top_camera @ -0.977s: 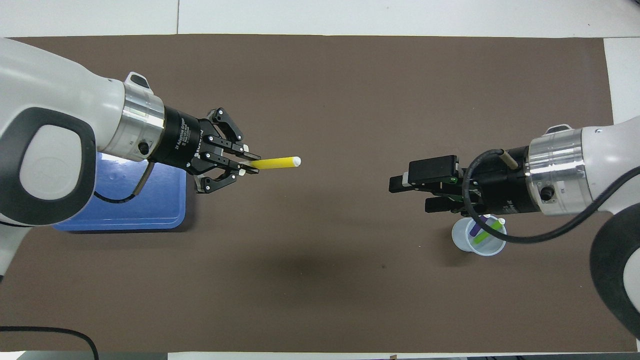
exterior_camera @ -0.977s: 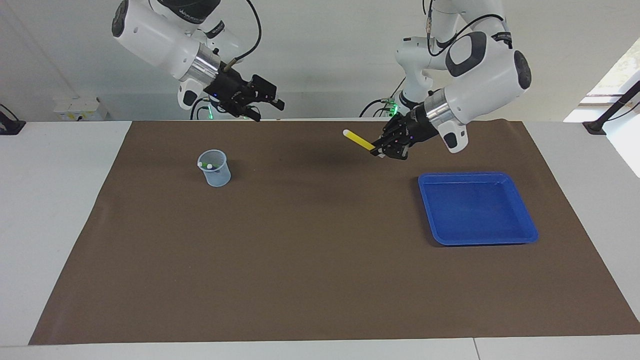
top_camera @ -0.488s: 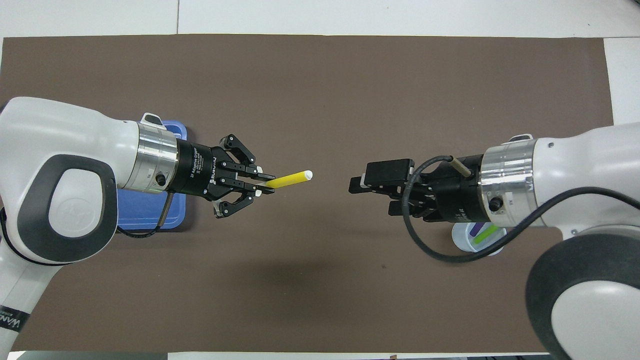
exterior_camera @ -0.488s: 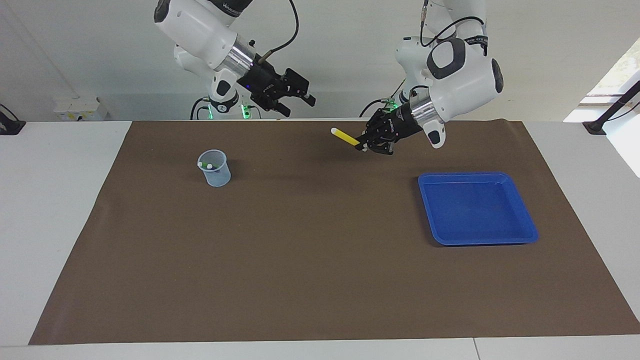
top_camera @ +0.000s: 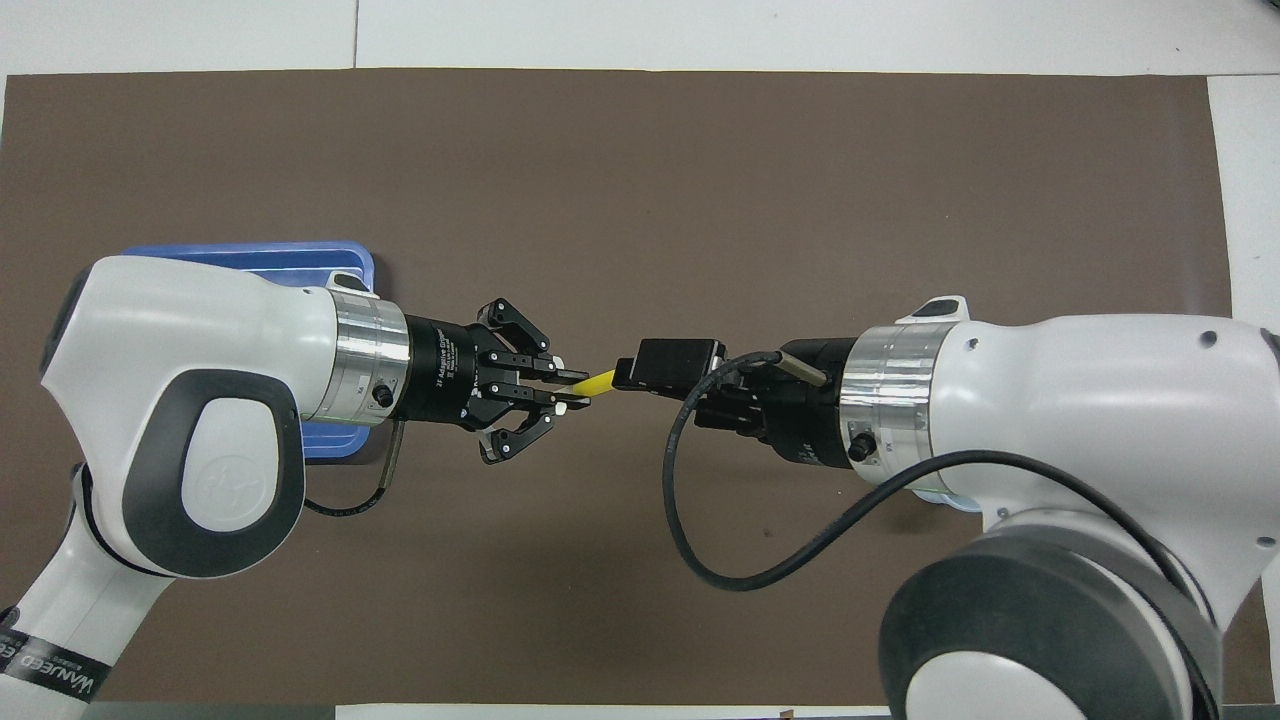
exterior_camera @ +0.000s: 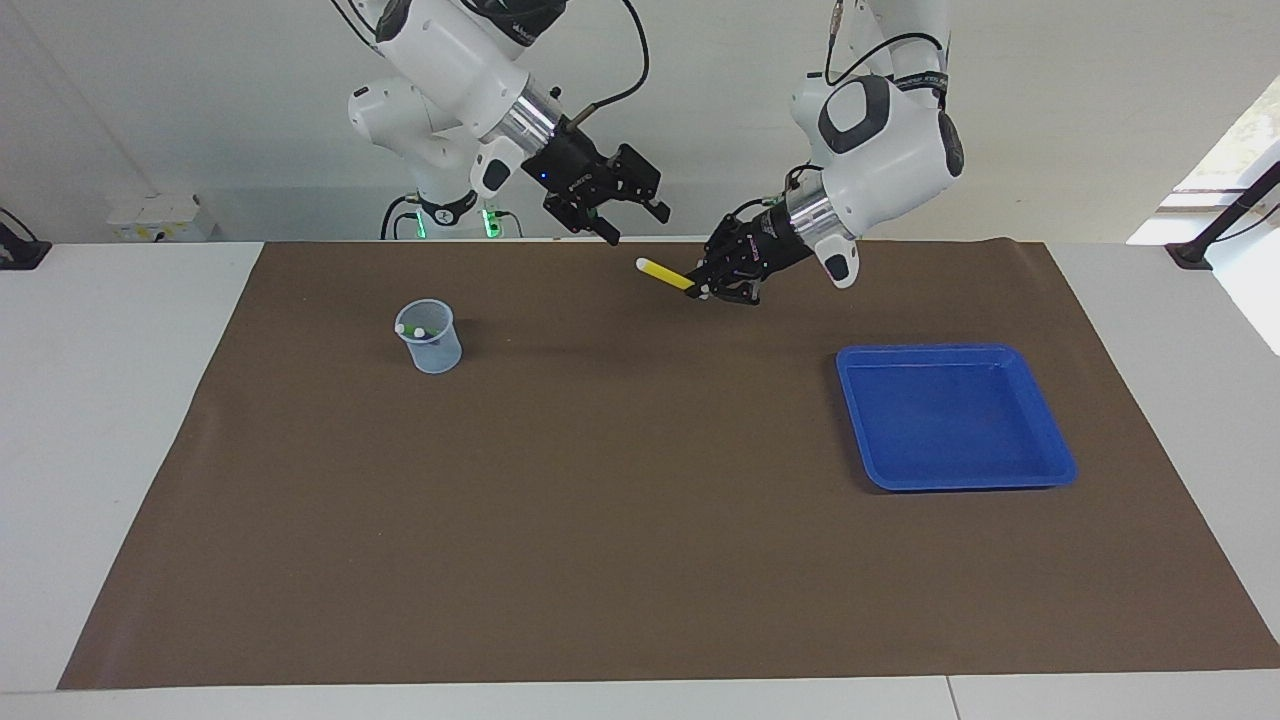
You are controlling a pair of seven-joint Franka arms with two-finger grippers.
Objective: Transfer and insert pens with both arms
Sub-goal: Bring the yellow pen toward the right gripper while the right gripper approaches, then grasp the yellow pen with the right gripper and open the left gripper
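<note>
**Yellow pen held between two arms**

While the left end effector (exterior_camera: 704, 287) grips the yellow pen (exterior_camera: 665, 274) above the brown mat (exterior_camera: 640, 520), the right end effector (exterior_camera: 630, 217) hangs over the pen's pale tip, fingers apart. Farther out stand the cup (exterior_camera: 431, 340) and blue tray (exterior_camera: 955, 480), well apart.

Yellow pen (exterior_camera: 667, 275), whitish tip, in black left gripper (exterior_camera: 708, 290); blue tray (exterior_camera: 1040, 480); brown mat (exterior_camera: 600, 520); translucent bluish cup (exterior_camera: 430, 338); white arms.
</note>
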